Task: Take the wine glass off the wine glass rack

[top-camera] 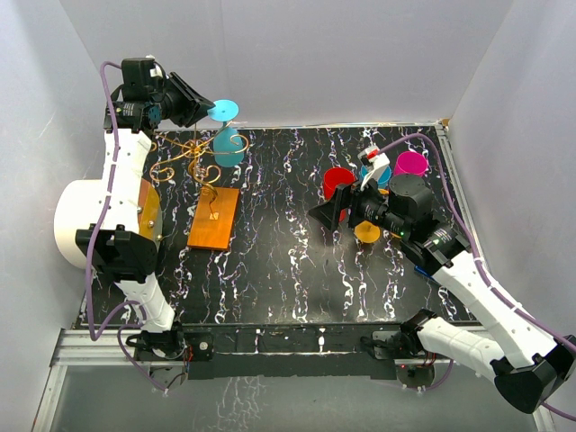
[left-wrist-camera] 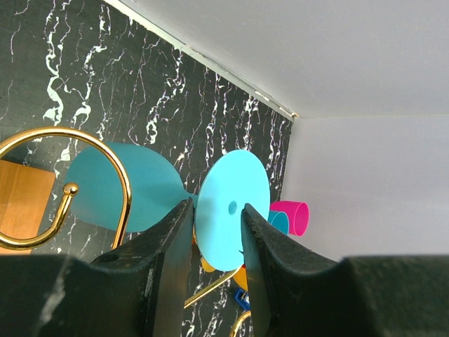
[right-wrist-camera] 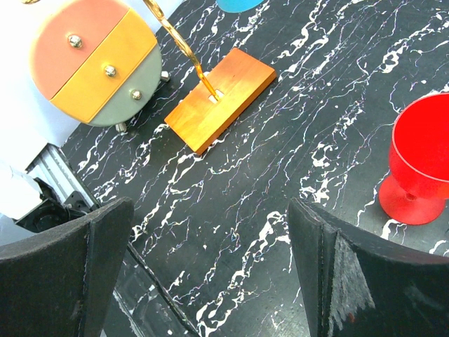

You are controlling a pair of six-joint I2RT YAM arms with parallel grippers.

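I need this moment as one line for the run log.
left claw: at foot of teal wine glass, grip unclear | right claw: open, empty | wine glass rack: standing | glass off rack: cannot tell

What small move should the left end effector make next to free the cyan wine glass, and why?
Probably close the left end effector firmly on the foot of the wine glass before any pulling. Its fingers flank the round foot, but contact cannot be confirmed. The bowl lies behind a gold curl of the wine glass rack, so the glass is not yet free.
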